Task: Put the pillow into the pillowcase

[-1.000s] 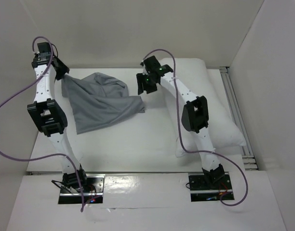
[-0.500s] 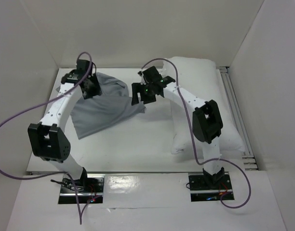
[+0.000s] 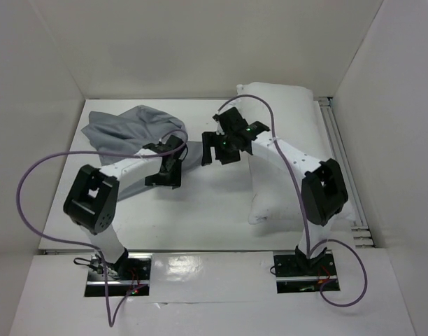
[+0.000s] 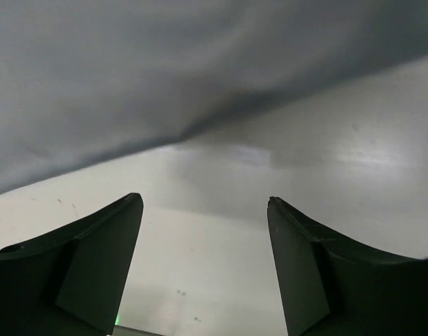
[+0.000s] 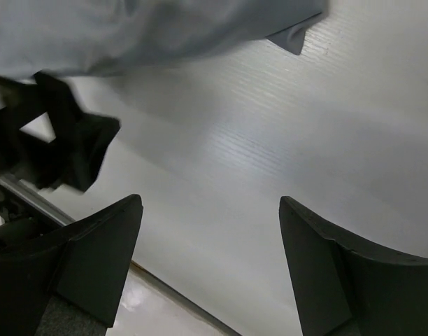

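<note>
Ideally left gripper [image 3: 166, 171] and right gripper [image 3: 215, 148], jaws wide and empty, each pinch one layer of pillowcase [image 3: 126, 126] hem, spreading its mouth toward pillow [image 3: 287, 105].

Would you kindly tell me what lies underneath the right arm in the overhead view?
The pillow lies there, its far end and near edge showing; the right arm hides a strip of its middle.

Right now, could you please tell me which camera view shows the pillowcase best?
The top external view: the whole grey pillowcase lies crumpled at the far left of the table. The left wrist view shows only a blurred close stretch of it, the right wrist view just an edge and one corner.
</note>
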Robot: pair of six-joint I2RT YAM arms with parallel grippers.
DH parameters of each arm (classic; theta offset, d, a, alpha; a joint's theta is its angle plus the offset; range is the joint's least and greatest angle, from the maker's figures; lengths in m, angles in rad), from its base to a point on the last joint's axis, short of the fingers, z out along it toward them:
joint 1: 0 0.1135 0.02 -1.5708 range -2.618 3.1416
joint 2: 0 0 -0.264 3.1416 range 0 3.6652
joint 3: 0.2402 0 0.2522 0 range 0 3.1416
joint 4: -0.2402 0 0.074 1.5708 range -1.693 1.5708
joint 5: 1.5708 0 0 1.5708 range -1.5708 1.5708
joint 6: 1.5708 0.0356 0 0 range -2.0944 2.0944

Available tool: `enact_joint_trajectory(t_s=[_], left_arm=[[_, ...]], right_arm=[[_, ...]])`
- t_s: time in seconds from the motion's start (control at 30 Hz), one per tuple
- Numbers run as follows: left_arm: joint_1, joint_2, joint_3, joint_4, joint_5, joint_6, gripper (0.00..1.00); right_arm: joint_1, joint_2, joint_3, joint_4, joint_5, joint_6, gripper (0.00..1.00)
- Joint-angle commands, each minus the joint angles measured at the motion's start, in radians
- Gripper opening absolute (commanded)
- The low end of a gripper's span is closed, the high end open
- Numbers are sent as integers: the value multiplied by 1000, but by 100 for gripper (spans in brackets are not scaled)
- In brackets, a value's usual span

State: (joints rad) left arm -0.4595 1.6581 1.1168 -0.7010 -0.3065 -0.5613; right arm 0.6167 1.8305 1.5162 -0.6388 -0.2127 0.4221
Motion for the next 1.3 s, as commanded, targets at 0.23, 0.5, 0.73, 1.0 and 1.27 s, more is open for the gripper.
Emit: enact_joint_trajectory(t_s=[0.23,0.5,0.73,1.0,1.27], left_arm=[[-30,287,221,-86,-339,-143,81],[-12,312,345,-170,-312,-111,0],[1,233,632,-388,108,113,0],[71,184,761,-477,394,159,0],[153,164,808,-477,474,136,0]], right_arm=[[-6,-174,-65,-79,84,-6,86],[-6,-183,-74,-79,104,3,86],[-6,-139,-83,-13,73,3,86],[18,-19,-34,140,4,24,86],[58,104,25,151,81,-16,87]])
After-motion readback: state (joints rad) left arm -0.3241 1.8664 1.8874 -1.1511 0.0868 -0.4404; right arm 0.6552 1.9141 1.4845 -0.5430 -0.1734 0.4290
